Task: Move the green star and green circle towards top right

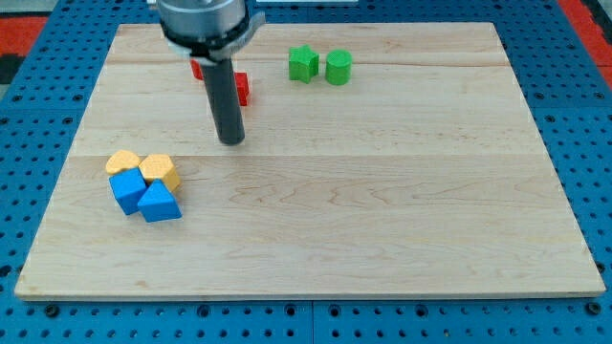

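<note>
The dark rod's tip [230, 141] rests on the pale wooden board [382, 220]; it carries no jaws. The green star block [303, 64] and the green circle block [338, 68] sit side by side, up and to the view's right of the tip, neither showing a long axis. Red blocks [241, 88] lie behind the rod. The yellow blocks [143, 167] and blue blocks [145, 197] cluster to the tip's lower left. Blue pegboard [38, 124] surrounds the board.

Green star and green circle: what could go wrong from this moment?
1. My tip sits well to the view's left of the green star and green circle; the red blocks beside the rod could get dragged along.
2. An off-centre push may split the close-set pair.
</note>
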Available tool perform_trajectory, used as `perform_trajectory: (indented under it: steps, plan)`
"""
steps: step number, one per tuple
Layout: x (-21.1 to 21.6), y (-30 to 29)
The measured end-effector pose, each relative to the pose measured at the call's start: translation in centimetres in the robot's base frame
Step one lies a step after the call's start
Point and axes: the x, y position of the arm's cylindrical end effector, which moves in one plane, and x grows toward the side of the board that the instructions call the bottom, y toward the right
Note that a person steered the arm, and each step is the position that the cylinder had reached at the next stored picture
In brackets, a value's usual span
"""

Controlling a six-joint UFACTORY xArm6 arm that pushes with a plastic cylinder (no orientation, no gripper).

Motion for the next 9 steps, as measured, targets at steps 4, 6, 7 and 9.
perform_trajectory:
  steps: [4,6,7,9]
  plan:
    - [-12.3,5.1]
    - [-12.9,11.8]
    - [-11.6,11.8]
    - [-10.8,18.9]
